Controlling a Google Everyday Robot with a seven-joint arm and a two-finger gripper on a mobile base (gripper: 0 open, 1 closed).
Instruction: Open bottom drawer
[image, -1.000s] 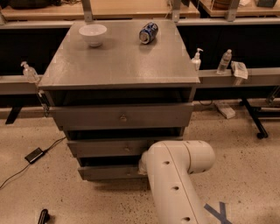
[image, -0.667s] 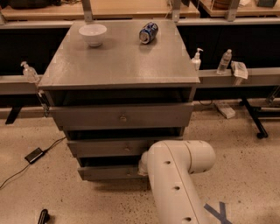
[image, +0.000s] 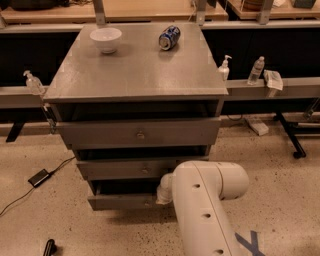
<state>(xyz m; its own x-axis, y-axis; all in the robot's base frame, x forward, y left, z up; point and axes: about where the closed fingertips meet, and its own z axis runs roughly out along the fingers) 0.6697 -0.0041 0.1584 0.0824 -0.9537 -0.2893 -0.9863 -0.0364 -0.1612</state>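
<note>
A speckled workshop floor (image: 280, 190) surrounds a grey cabinet (image: 135, 70) standing against a dark rail, seen from the one camera view, high and in front. A white bowl (image: 105, 39) sits near the back left corner of the cabinet's top and a blue can (image: 169, 37) lies on its side near the back edge, right of centre. Below the top come the top drawer (image: 100, 134), the middle drawer (image: 115, 169) and, lowest and just above the floor, the bottom drawer (image: 120, 201), with a dark gap above its slim front. The robot's white arm (image: 205, 200) reaches in from the lower right, and the gripper (image: 163, 190) sits at the bottom drawer's front, towards its right end, largely hidden behind the arm. It is shut, but whether it has hold of anything cannot be told. Against the pictures from a second ago a little has changed: the arm has shifted slightly and the bottom drawer's front has come out a little. That suggests the pull has begun. The robot appears to be settling at the front, and the drawer looks partly open, with the draw outward already started.
</note>
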